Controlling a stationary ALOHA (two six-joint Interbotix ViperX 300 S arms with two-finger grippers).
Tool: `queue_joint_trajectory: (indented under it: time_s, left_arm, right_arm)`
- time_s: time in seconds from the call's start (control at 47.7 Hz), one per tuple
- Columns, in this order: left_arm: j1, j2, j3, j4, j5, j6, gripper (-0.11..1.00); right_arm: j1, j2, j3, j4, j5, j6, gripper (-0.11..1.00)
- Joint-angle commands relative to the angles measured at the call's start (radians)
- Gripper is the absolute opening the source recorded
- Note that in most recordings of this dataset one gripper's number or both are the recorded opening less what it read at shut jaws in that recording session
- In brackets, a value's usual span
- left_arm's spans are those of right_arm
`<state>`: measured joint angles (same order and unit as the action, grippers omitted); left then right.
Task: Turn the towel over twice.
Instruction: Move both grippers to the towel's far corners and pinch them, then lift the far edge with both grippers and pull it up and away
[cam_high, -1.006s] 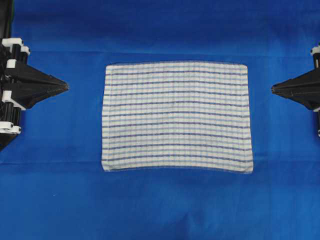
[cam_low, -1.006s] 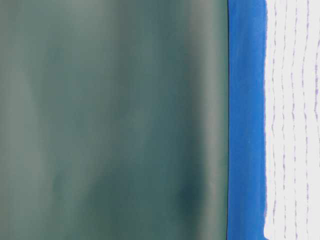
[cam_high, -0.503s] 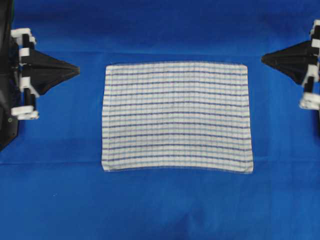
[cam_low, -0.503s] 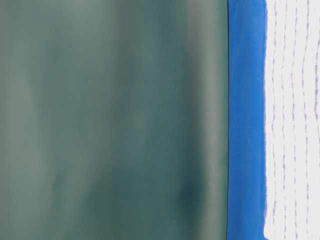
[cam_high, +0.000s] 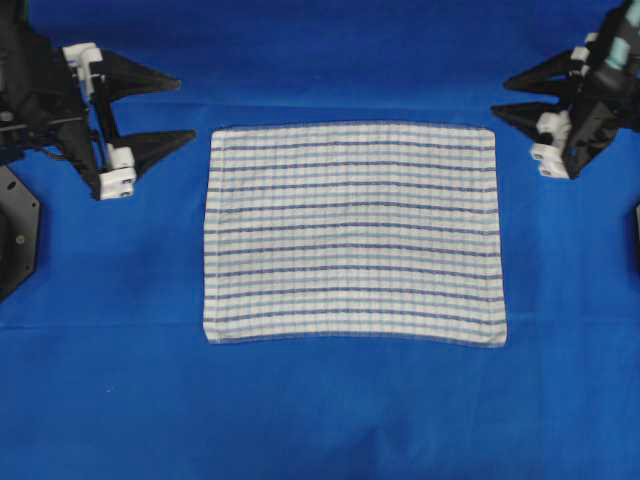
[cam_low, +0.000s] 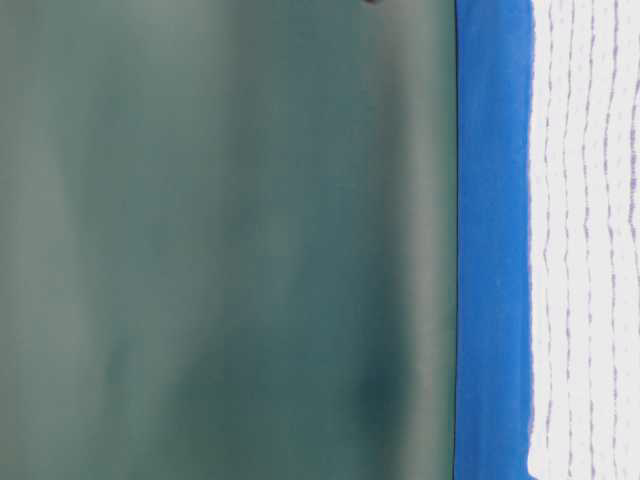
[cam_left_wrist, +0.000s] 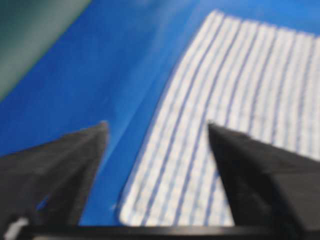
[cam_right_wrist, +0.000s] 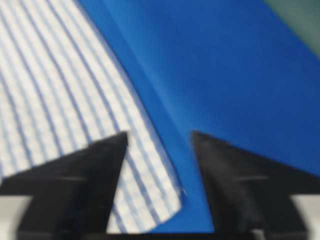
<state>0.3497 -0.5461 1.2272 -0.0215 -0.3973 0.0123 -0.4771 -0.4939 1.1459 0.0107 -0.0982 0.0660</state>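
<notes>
With the towel (cam_high: 355, 234) lying flat and centred on the blue sheet (cam_high: 320, 420), we hold the left gripper (cam_high: 172, 112) and right gripper (cam_high: 505, 98) wide open and empty beside its far corners, each best lowered to pinch one hemmed corner evenly.
</notes>
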Motion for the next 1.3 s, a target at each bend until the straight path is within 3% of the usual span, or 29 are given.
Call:
queue_joint_trajectory:
  time_s: [0.0, 0.147, 0.482, 0.838, 0.922, 0.985, 1.152, 1.215, 1.278]
  left_arm:
    - [0.028, 0.074, -0.003, -0.003, -0.057, 0.002, 0.88]
    - [0.064, 0.213, -0.003, -0.002, -0.130, 0.002, 0.89]
    - [0.112, 0.509, -0.037, -0.002, -0.293, 0.002, 0.89]
    - [0.137, 0.660, -0.097, -0.003, -0.301, 0.003, 0.84]
    - [0.144, 0.669, -0.095, -0.003, -0.287, 0.006, 0.74]
    - [0.144, 0.675, -0.097, -0.003, -0.265, 0.009, 0.59]
    - [0.144, 0.687, -0.112, -0.003, -0.183, 0.009, 0.19]
    - [0.141, 0.687, -0.115, -0.003, -0.166, 0.009, 0.06]
    - [0.137, 0.687, -0.120, -0.003, -0.153, 0.009, 0.04]
  right_arm:
    - [-0.020, 0.061, -0.023, 0.000, -0.023, -0.002, 0.65]
    - [-0.044, 0.170, -0.025, -0.002, -0.069, -0.003, 0.58]
    - [-0.072, 0.337, -0.029, -0.003, -0.120, -0.009, 0.58]
    - [-0.080, 0.410, -0.031, -0.003, -0.146, -0.011, 0.56]
    - [-0.080, 0.417, -0.031, -0.003, -0.146, -0.011, 0.52]
    - [-0.080, 0.420, -0.031, -0.003, -0.143, -0.015, 0.45]
    - [-0.080, 0.420, -0.026, -0.009, -0.135, -0.017, 0.05]
    - [-0.078, 0.419, -0.026, -0.009, -0.129, -0.017, 0.03]
    - [-0.080, 0.417, -0.026, -0.009, -0.127, -0.015, 0.03]
